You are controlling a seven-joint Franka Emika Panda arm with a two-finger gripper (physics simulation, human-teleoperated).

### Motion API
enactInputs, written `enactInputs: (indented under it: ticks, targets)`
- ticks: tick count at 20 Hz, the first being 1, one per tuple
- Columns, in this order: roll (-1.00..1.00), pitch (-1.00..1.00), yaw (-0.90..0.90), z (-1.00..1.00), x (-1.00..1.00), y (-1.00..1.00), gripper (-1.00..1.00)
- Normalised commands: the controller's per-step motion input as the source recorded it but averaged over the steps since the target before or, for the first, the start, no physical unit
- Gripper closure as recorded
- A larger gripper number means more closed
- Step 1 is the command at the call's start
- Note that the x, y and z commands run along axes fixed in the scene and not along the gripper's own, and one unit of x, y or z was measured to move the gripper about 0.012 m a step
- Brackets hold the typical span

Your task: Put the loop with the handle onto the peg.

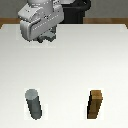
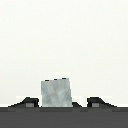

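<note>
Standing upright near the worktop's [image 1: 75,60] front edge, toward the exterior view's left, the peg [image 1: 34,104] keeps its long axis vertical, flat top up. To its right along that same edge, well apart, stands the brown wooden block [image 1: 96,104], also upright. Far back, near the worktop's rear edge on the exterior view's left, the arm [image 1: 40,20] hunches low with the gripper [image 1: 48,39] pointing down at the surface. In the wrist view a pale grey piece [image 2: 56,92] sits between the two dark fingertips [image 2: 30,102], seemingly the handle of the loop with the handle; the ring part is hidden. The claw looks open around that grey piece. The peg lies well apart from the claw.
</note>
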Motion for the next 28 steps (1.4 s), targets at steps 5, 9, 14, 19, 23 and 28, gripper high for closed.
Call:
enactInputs:
  ticks: [5, 9, 14, 19, 23, 28]
  targets:
    - [0.0, 0.0, 0.96, 0.0, 0.0, 0.0, 1.0]
    - [0.0, 0.0, 0.98, 0.0, 0.0, 0.0, 1.0]
    - [0.0, 0.0, 0.69, 0.0, 0.2, 0.0, 1.0]
    - [0.0, 0.0, 0.0, 0.0, 0.8, -0.05, 1.0]
    - [0.0, 0.0, 0.0, 0.0, 0.0, -0.75, 1.0]
    - [0.0, 0.0, 0.0, 0.6, 0.0, 0.0, 1.0]
